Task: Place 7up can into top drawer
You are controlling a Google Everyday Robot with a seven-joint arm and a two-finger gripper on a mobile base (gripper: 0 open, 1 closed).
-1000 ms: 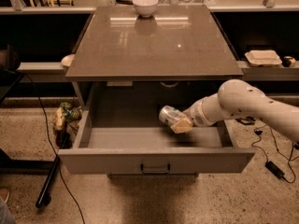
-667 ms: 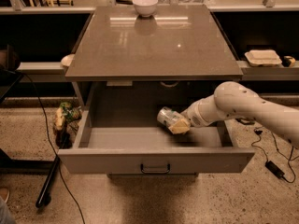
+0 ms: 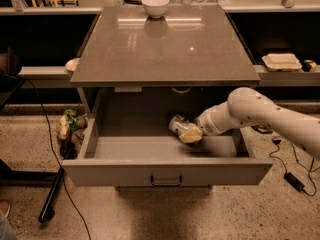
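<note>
Silvery 7up can point(image 3: 178, 125), tilted between the opening jaws, is inside the top drawer point(image 3: 110, 172) below the near edge of the worktop point(image 3: 165, 49); release is under way.

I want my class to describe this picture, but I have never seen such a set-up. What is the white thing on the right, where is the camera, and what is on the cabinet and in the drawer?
The white jointed thing is a robot arm reaching in from the right. At its tip is a two-finger gripper, inside the open top drawer. The gripper is opening around a 7up can, which is tilted. The single camera looks down on the cabinet from the front. On the grey countertop a white bowl stands near the far edge.
</note>
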